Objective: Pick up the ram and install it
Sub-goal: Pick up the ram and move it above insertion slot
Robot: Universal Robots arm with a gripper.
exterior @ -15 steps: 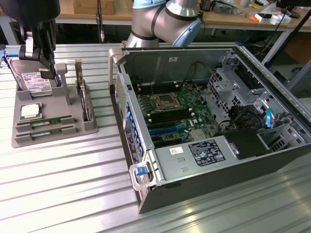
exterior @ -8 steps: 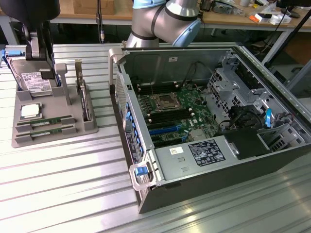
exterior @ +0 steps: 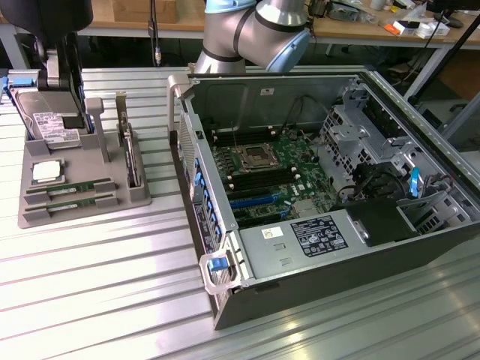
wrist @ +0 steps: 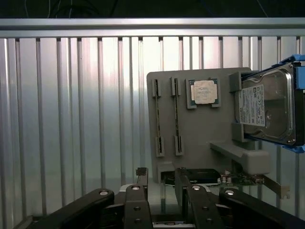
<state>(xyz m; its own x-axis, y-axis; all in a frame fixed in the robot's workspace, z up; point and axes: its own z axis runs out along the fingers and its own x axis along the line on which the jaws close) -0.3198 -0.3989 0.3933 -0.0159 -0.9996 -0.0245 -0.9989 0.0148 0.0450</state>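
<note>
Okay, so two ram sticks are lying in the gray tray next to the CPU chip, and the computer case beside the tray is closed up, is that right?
Not quite. The computer case is open, not closed up: the exterior view shows its motherboard uncovered. The rest holds: two ram sticks lie in the gray tray next to the CPU chip.

The arm (exterior: pixel 255 30) is bent over, wrist facing down, its two fingers (wrist: pixel 143 186) standing apart.
</note>
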